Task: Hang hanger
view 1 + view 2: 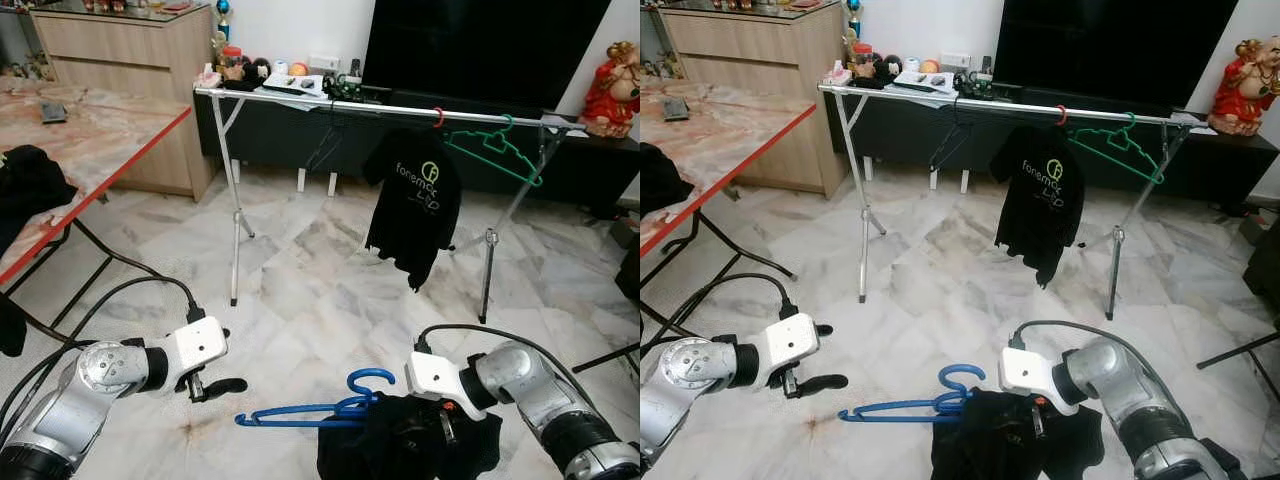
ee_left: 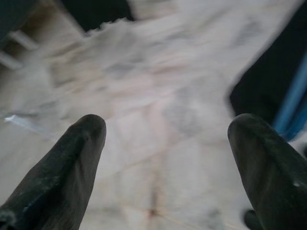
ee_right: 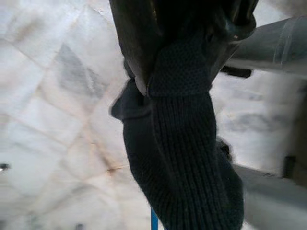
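A blue hanger (image 1: 300,413) hangs low in front of me, carrying a black garment (image 1: 400,450). My right gripper (image 1: 442,425) is shut on the garment's ribbed knit collar (image 3: 182,120), with its fingers buried in the cloth. My left gripper (image 1: 215,382) is open, just left of the hanger's free end and not touching it. Its fingertips (image 2: 86,139) stand wide apart over the marble floor. Ahead, a silver clothes rack (image 1: 300,98) holds a black T-shirt (image 1: 415,205) on a red hanger, a bare green hanger (image 1: 495,150) and a thin black hanger (image 1: 325,145).
On my left is a marble table with a red edge (image 1: 100,180), with dark clothing (image 1: 30,185) on it. A wooden cabinet (image 1: 120,50), a low TV bench with a dark screen (image 1: 480,45) and a red figurine (image 1: 612,85) stand behind the rack. Black cables run back along my arms.
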